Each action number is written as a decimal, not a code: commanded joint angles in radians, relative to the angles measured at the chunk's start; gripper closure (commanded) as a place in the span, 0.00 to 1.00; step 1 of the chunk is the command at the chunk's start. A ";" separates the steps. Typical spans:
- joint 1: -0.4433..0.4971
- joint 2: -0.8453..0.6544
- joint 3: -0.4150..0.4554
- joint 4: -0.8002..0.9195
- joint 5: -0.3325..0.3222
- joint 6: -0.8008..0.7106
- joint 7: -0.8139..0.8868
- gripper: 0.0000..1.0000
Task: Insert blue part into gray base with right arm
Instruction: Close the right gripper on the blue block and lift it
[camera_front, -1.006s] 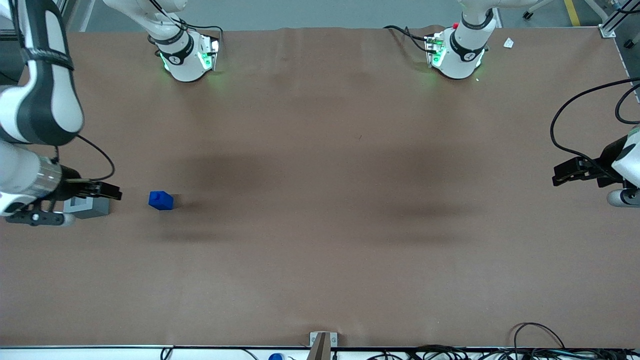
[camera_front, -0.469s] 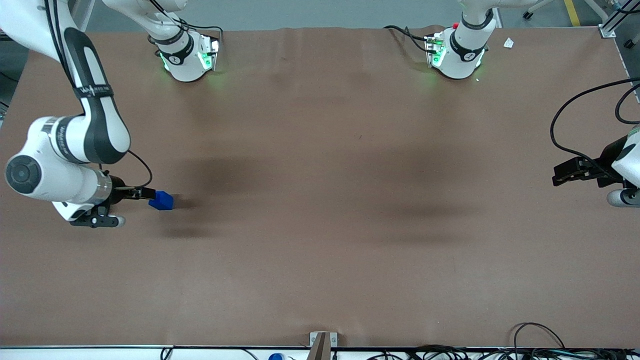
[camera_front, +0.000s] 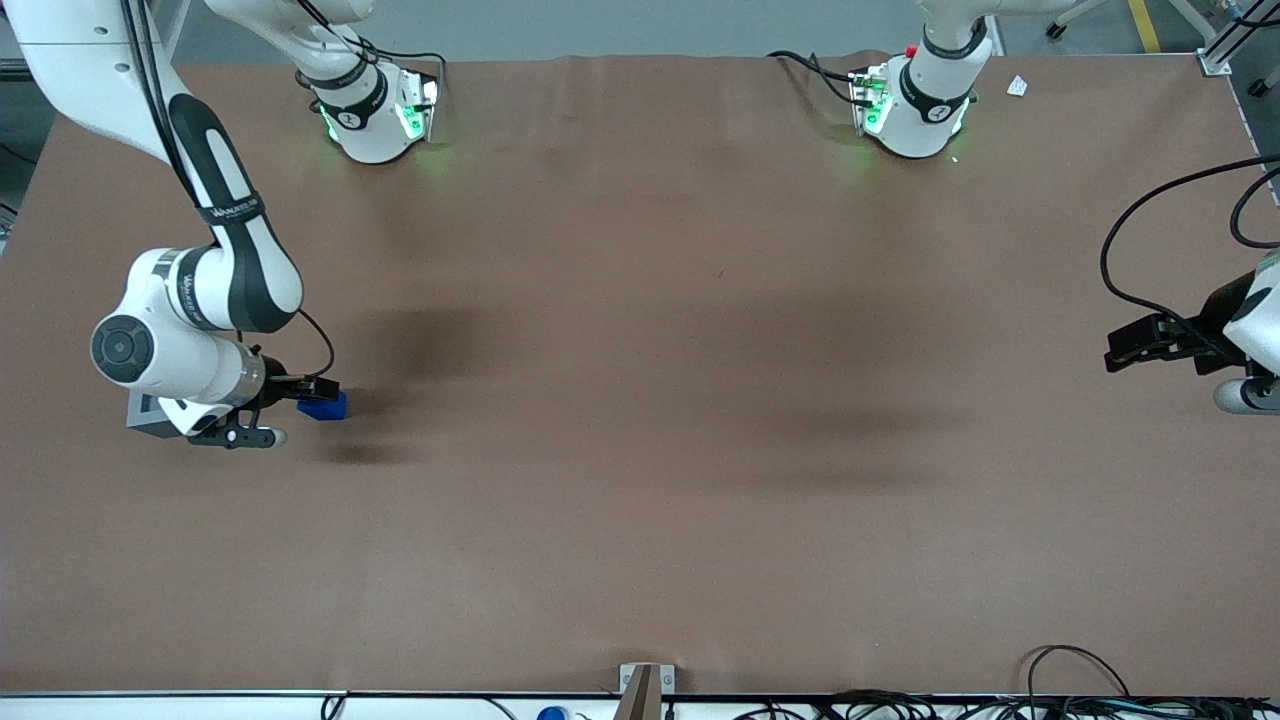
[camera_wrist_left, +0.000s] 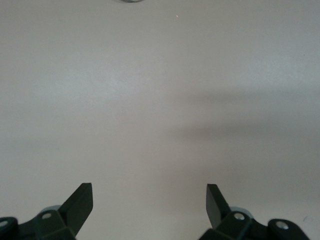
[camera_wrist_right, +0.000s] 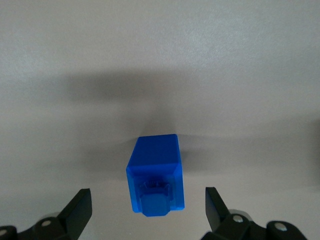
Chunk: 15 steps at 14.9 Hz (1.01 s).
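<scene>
Since the earlier frames, the right arm had been carried sideways from over the gray base until its claw hung directly above the blue part. The claw's fingers were spread wide, flanking the blue part without contact. The blue part rested on the brown counter, just beside the gray base, which was largely hidden under the wrist.

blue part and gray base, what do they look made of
Blue part: probably hard plastic, with even saturated color, crisp molded edges and a dull sheen. Gray base: likely matte plastic too, but mostly hidden under the right arm. The gripper hangs open over the blue part.
</scene>
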 joint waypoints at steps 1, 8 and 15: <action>0.009 -0.028 0.000 -0.029 0.009 0.012 0.008 0.00; 0.009 -0.014 -0.001 -0.029 -0.002 0.041 -0.005 0.07; 0.006 -0.010 -0.001 -0.065 -0.011 0.099 -0.020 0.10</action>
